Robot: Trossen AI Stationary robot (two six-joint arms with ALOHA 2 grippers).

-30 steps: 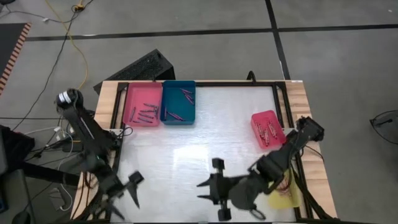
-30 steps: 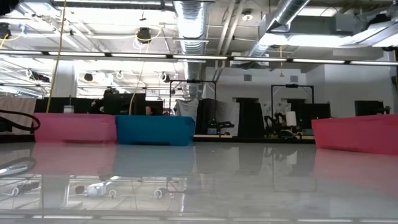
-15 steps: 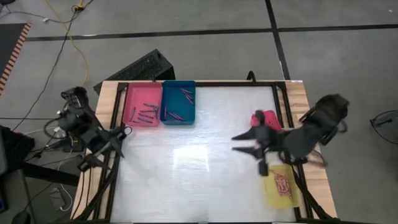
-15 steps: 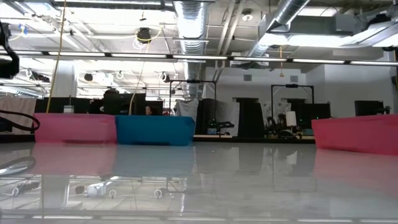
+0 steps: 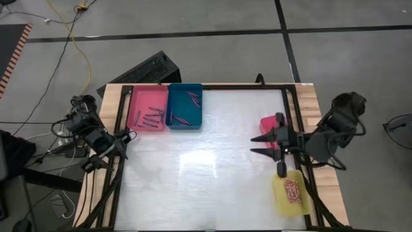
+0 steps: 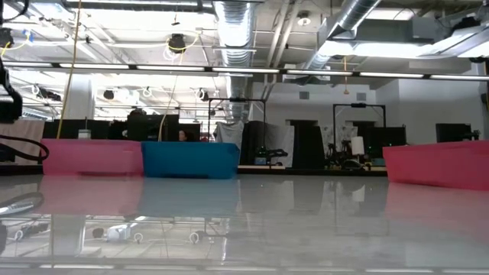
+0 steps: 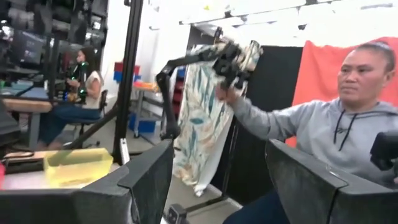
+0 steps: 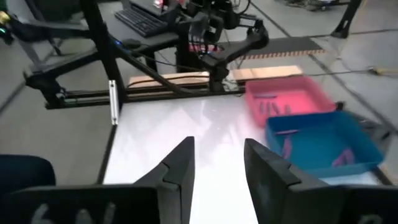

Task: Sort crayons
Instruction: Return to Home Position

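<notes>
Grey floor with dark lines lies round the glossy white tabletop (image 5: 206,167), which has wooden side borders and a black frame; a black block lies on the floor beyond its far edge. At the far left corner a pink tray (image 5: 135,96) and a blue tray (image 5: 187,125) stand touching, side by side; a red tray (image 5: 271,122) sits near the right border, partly under the right arm; a yellow tray (image 5: 282,183) lies nearer the front on that same side. The crayons (image 5: 152,116) lie inside the trays: a scatter in the pink one, a few in the blue, a reddish bunch in the yellow; what the red one holds is hidden by the arm. The right tool (image 5: 260,145) hangs over the tabletop just beside the red tray, pointing toward the left side, fingers well apart and gripping nothing; its wrist view looks across the white surface to the pink and blue trays. The left tool (image 7: 217,152) sits at the left border, pointing level across toward the room; its fingers stand wide apart and empty, and beyond them a person (image 7: 348,124) in a grey hooded top has a hand on a jointed rig. From table height the pink, blue and red trays stand along the far side under ducts and strip lights.
</notes>
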